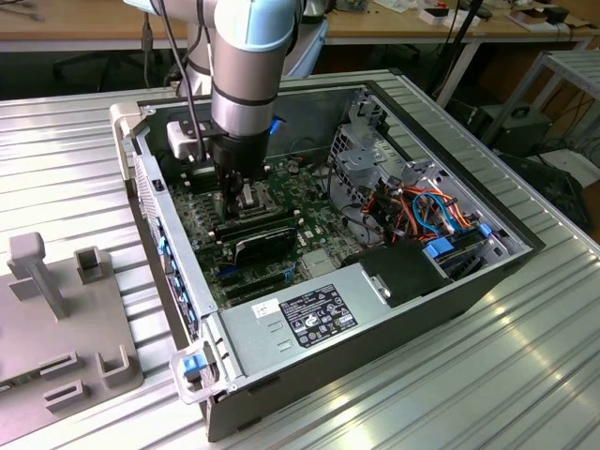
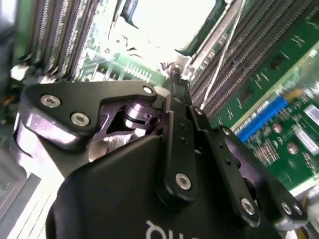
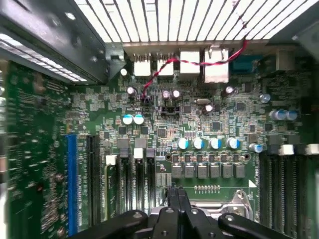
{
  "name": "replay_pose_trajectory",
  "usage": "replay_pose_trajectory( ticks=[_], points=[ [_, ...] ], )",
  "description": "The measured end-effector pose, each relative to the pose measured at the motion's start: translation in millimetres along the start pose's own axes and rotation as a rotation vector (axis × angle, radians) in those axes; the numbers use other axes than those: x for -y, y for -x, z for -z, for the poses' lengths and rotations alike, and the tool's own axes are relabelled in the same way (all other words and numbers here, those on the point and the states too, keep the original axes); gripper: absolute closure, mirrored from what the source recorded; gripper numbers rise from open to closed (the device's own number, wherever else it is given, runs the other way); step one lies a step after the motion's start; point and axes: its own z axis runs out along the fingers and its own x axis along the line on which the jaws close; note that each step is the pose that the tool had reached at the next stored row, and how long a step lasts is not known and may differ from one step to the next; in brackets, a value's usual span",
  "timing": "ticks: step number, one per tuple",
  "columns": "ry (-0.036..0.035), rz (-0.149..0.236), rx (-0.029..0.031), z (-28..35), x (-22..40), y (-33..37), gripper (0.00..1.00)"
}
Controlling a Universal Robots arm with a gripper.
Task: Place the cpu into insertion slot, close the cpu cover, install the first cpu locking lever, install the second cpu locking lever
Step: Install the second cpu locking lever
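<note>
Nearest in the exterior view, a grey moulded plastic fixture tray [image 1: 56,319] lies on the ribbed aluminium table [image 1: 525,356], at the exterior view's left of the open black computer case [image 1: 487,272]. Inside the case, a silver-grey power supply box with a black label [image 1: 309,323] sits at the near edge. Beyond it lies the green motherboard [image 1: 202,225]. The black two-finger gripper [image 1: 234,194] reaches down onto the board. In both wrist views its fingers [image 2: 174,107] are pressed together with nothing seen between them, their tip [image 3: 174,193] at the edge of the square silvery-rimmed insertion slot [image 1: 255,200]. The socket's face is washed out bright [image 2: 164,20], so whether the cpu lies inside cannot be told. Wooden desks [image 1: 112,23] stand behind
</note>
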Motion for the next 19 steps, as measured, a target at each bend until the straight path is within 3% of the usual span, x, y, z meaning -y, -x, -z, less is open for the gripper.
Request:
replay_pose_trajectory(
  ticks=[3, 8, 10, 13, 19],
  points=[
    [0.0000, 0.000, -0.0001, 14.8, -0.4, 1.0, 0.89],
    [0.0006, 0.000, -0.0016, 29.2, -0.7, 1.2, 0.89],
    [0.0035, 0.000, -0.0038, 29.8, -0.2, 1.6, 0.89],
    [0.0184, 0.000, -0.0075, 31.1, 8.6, 2.1, 0.89],
    [0.0208, 0.000, -0.0092, 33.2, 8.6, 4.2, 0.89]
  ],
)
